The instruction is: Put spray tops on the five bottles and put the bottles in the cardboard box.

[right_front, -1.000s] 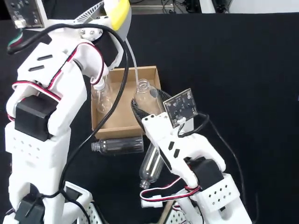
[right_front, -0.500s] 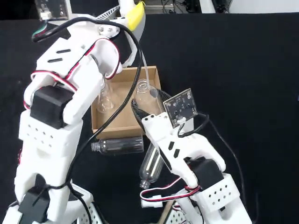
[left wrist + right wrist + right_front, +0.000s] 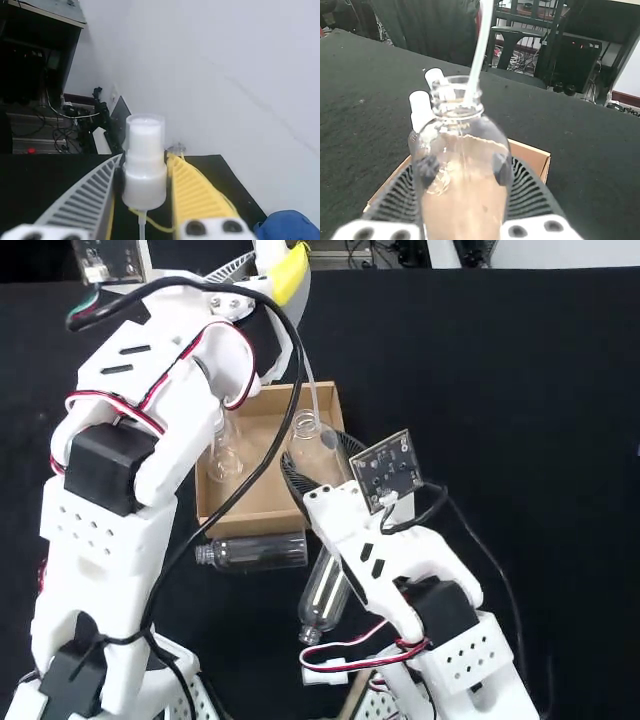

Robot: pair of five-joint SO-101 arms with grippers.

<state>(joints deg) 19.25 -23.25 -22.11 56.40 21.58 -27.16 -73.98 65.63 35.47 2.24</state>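
My left gripper [image 3: 144, 164] is shut on a white spray top [image 3: 145, 142], held high above the cardboard box [image 3: 262, 502]. The top's thin tube [image 3: 310, 390] hangs down into the open mouth of a clear bottle [image 3: 308, 443]. My right gripper [image 3: 318, 464] is shut on that bottle and holds it upright over the box's right side. In the right wrist view the tube [image 3: 479, 45] enters the bottle [image 3: 465, 145] between my right gripper's [image 3: 464, 172] black ribbed fingers. Two capped bottles [image 3: 422, 107] stand in the box behind it.
Two uncapped clear bottles lie on the black table in front of the box, one [image 3: 255, 552] sideways and one [image 3: 325, 595] partly under my right arm. The left arm's large white body covers the table's left side. The table to the right is bare black cloth.
My left arm moved to the right and slightly down with the spray top, bringing its tube more upright over the held bottle's mouth. The right arm and its bottle stayed still.
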